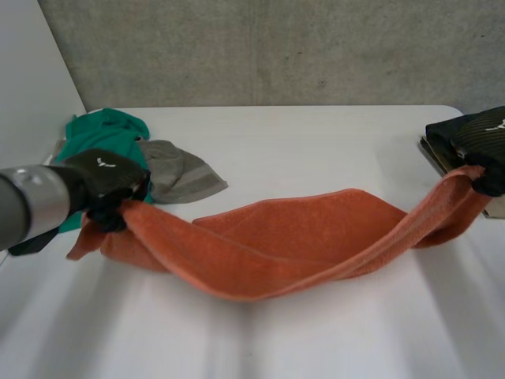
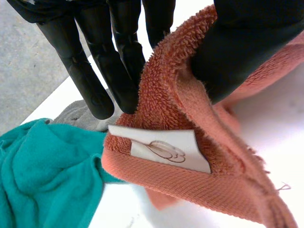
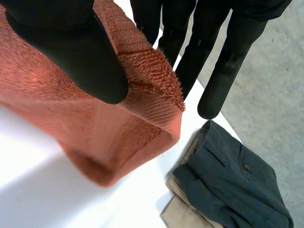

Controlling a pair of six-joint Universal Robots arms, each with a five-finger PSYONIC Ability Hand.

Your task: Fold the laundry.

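Note:
An orange towel (image 1: 284, 241) hangs stretched between my two hands and sags onto the white table (image 1: 316, 134) in the middle. My left hand (image 1: 106, 183) pinches its left end between thumb and fingers (image 2: 102, 71); a white label (image 2: 161, 149) shows on that end of the towel (image 2: 199, 156). My right hand (image 1: 485, 146) pinches the right end of the towel (image 3: 118, 128), with its thumb (image 3: 80, 52) pressed on the cloth against the fingers (image 3: 213, 71). Both ends are lifted off the table.
A teal garment (image 1: 102, 138) and a grey cloth (image 1: 177, 174) lie bunched at the back left, close behind my left hand. A stack of folded dark and tan garments (image 3: 228, 185) sits at the right table edge under my right hand.

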